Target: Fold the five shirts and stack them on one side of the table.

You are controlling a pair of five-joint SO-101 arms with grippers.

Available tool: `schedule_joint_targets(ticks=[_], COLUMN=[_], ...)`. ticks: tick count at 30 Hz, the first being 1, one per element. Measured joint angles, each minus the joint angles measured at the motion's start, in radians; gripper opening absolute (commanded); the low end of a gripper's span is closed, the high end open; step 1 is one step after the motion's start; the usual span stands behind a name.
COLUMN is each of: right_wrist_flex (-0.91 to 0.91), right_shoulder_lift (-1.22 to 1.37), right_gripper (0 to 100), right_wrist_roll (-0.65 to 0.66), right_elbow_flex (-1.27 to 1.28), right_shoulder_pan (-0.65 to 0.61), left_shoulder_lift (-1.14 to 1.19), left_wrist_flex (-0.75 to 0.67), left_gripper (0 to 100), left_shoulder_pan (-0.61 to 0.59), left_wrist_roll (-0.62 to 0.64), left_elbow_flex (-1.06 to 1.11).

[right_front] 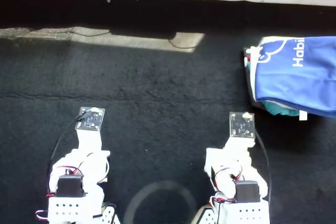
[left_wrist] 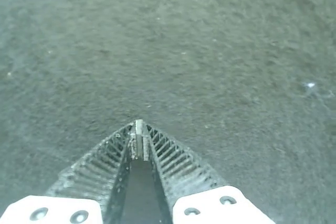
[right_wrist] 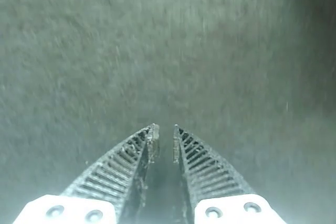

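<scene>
The left claw (left_wrist: 137,140) is seen closed, the right claw (right_wrist: 163,141) narrowly parted, both empty. The shirt stack (right_front: 294,77) is set well beyond the right claw, so folding is judged finished.

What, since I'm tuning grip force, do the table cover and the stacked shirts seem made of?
Table cover: dark, matte and fuzzy, likely felt or short-pile carpet; fine fibres show in the wrist views.
Stacked shirts: soft fabric, with smooth folds and a faint sheen on the blue top one; perhaps a synthetic knit, but that is uncertain.
</scene>
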Motion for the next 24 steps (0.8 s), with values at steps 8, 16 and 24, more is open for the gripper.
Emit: schedule_joint_targets(ticks=[8, 16, 24], right_wrist_flex=[0.017, 0.017, 0.017], right_shoulder_lift=[0.0, 0.0, 0.0], right_gripper=[5.5, 5.5, 5.5], right_wrist_roll=[0.0, 0.0, 0.0], right_elbow_flex=[0.0, 0.0, 0.0], right_shoulder_pan=[0.0, 0.0, 0.0], left_shoulder_lift=[0.0, 0.0, 0.0], left_wrist_flex=[0.0, 0.0, 0.0], left_gripper=[1, 1, 1], left_shoulder_pan=[0.008, 0.008, 0.008], left_wrist_roll=[0.002, 0.002, 0.002], left_elbow_flex=[0.0, 0.0, 0.002])
